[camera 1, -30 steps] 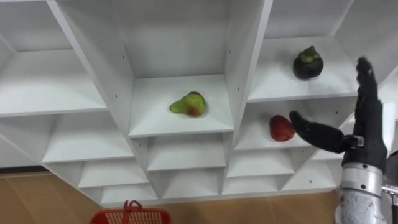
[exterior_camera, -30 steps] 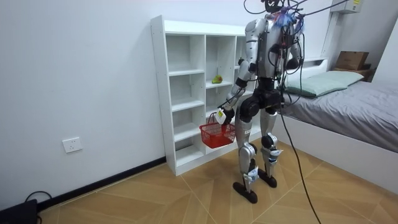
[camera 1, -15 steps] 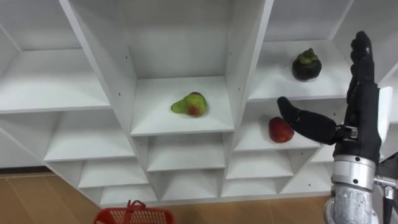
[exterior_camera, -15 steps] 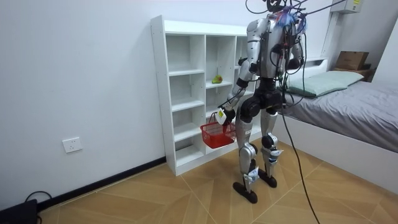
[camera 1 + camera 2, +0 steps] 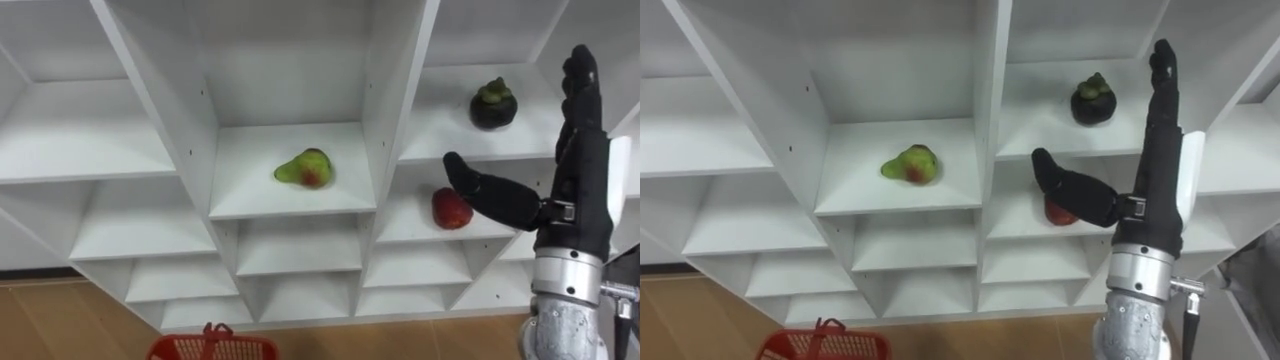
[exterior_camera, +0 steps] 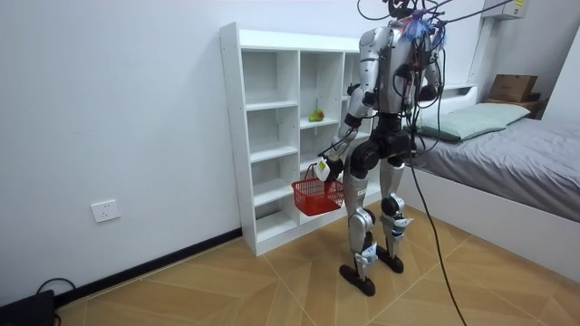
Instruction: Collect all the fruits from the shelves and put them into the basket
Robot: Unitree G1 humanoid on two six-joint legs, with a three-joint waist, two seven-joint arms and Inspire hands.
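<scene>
My worry: the spread thumb could knock the round red fruit [image 5: 450,208] deeper into the white closet's [image 5: 390,100] right-hand shelf, or roll it off the near edge. My right hand [image 5: 585,190] is wide open, fingers straight, holding nothing, thumb just beside that fruit. My left hand [image 6: 323,169] grips the red mesh basket [image 5: 175,347] by its handle.

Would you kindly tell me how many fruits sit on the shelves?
3: a green pear in the middle compartment, a dark fruit on the upper right shelf, a red fruit just below it. The right hand may hide more.
</scene>
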